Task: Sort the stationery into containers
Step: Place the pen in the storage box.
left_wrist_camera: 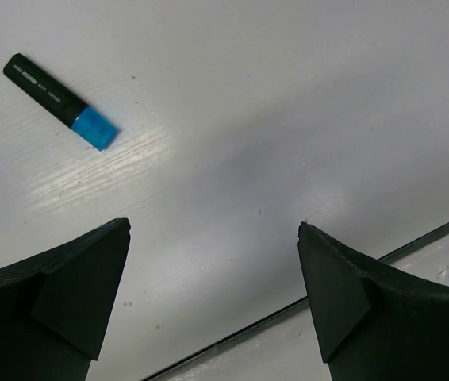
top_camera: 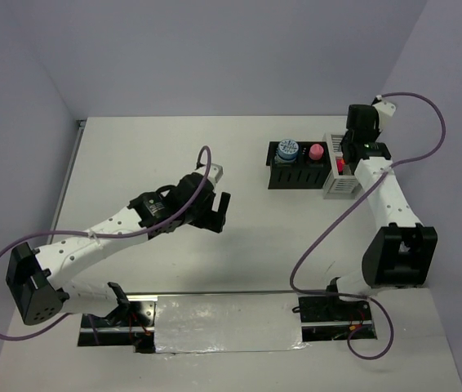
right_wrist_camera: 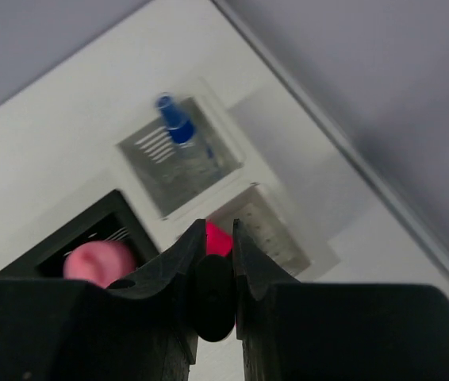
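Observation:
My left gripper [top_camera: 215, 211] is open and empty above the table; in the left wrist view [left_wrist_camera: 212, 230] a dark marker with a cyan-blue cap [left_wrist_camera: 62, 101] lies flat ahead and to the left of it. My right gripper [top_camera: 344, 163] is shut on a dark marker with a pink cap [right_wrist_camera: 218, 240], held over the white slatted box [top_camera: 337, 188]. In the right wrist view [right_wrist_camera: 219, 226] the box [right_wrist_camera: 209, 198] holds a blue-capped clear bottle in its far compartment. The black organiser [top_camera: 296, 175] holds a blue-white tape roll [top_camera: 287, 150] and a pink tube [top_camera: 317, 152].
The organiser and box stand side by side at the back right, near the right wall. A shiny metal plate [top_camera: 223, 322] lies between the arm bases at the near edge; its edge shows in the left wrist view [left_wrist_camera: 288, 309].

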Available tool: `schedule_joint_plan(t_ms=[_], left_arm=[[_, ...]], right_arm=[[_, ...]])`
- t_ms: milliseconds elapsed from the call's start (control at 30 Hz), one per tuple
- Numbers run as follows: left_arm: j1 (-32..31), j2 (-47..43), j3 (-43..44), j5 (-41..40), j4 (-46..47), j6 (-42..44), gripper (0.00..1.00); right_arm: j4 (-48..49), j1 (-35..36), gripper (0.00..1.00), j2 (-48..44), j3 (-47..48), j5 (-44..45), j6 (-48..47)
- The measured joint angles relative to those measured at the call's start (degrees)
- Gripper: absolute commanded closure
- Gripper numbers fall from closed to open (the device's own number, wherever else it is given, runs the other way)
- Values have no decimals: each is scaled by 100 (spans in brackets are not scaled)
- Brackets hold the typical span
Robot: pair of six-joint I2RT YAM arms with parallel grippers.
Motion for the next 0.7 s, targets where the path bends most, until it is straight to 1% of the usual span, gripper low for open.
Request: schedule_joint_plan(t_ms=[167,400,500,533,633,667,700], left_arm=[[125,17,114,-140,-291,-26,1],[461,-201,83,-96,-518,-129,1],[498,-323,-13,-85,-520,-129,1],[514,-341,-66,-70,-525,-129,1],[621,-367,-280,13,-494,-138,1],[671,-369,-348,50,-498,-140,1],[719,-372,-396,87,-496,-140,1]], right_arm=[[24,-341,98,420,0,155,-251],[142,-671,95,706,72,-122,-291],[166,-695,91,890,184,-199,-291],[173,-695,84,933,184,-227,-291],[175,-695,77,977,168,-306,-293],[184,-695,76,977,157,-348,-293],[195,-695,67,977,155,-385,-293]])
